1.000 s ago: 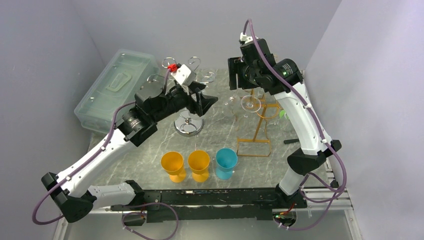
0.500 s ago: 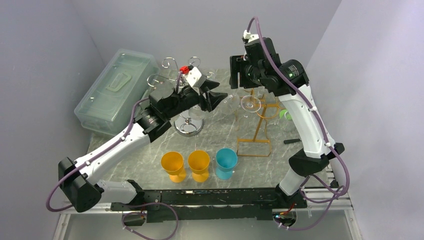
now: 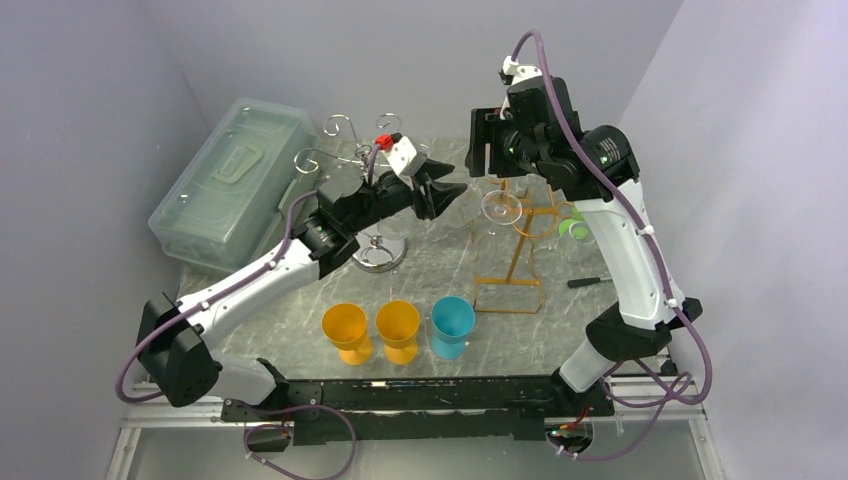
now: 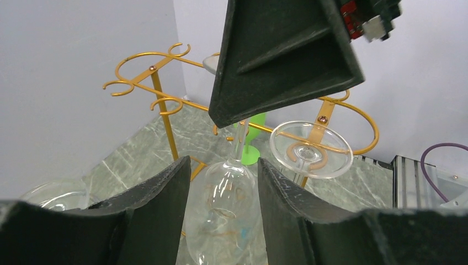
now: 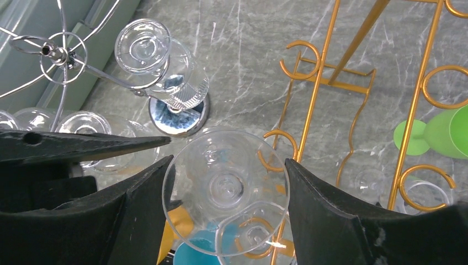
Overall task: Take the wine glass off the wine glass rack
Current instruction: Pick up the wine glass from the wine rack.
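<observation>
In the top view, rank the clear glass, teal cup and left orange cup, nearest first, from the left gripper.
From the left gripper:
1. The glass, between its fingers.
2. The teal cup, front row, right end.
3. The left orange cup, front row, left end.

Left tool is stretched across the tabletop, right up against a wine glass held by the right tool. Right tool hovers above the rack. Two orange cups and a teal cup up front.
</observation>
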Controlling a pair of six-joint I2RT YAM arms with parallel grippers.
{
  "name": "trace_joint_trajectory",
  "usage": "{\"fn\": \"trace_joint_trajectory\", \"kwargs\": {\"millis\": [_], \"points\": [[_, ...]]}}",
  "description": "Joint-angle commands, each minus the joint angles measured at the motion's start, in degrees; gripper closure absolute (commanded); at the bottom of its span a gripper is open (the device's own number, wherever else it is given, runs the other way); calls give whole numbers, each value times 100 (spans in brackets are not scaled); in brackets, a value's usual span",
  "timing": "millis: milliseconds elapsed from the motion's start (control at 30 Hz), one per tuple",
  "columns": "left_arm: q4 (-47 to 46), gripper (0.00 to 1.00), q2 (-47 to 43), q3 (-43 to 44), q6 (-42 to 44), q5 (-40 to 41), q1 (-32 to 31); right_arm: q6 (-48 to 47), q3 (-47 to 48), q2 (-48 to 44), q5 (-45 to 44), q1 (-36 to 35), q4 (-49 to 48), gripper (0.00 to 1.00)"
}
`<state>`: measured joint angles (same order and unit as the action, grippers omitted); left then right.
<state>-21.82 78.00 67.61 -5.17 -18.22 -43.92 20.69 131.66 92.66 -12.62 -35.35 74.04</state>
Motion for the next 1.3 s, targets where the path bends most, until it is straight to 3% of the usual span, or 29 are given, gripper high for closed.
{"fn": "trace_joint_trajectory", "kwargs": {"millis": [0, 1267], "points": [[-579, 47, 178, 32, 3, -248, -27, 106, 174, -303, 106, -30, -405, 59], [-1457, 57, 996, 656, -72, -290, -315, 269, -6, -643, 145, -28, -609, 61]]}}
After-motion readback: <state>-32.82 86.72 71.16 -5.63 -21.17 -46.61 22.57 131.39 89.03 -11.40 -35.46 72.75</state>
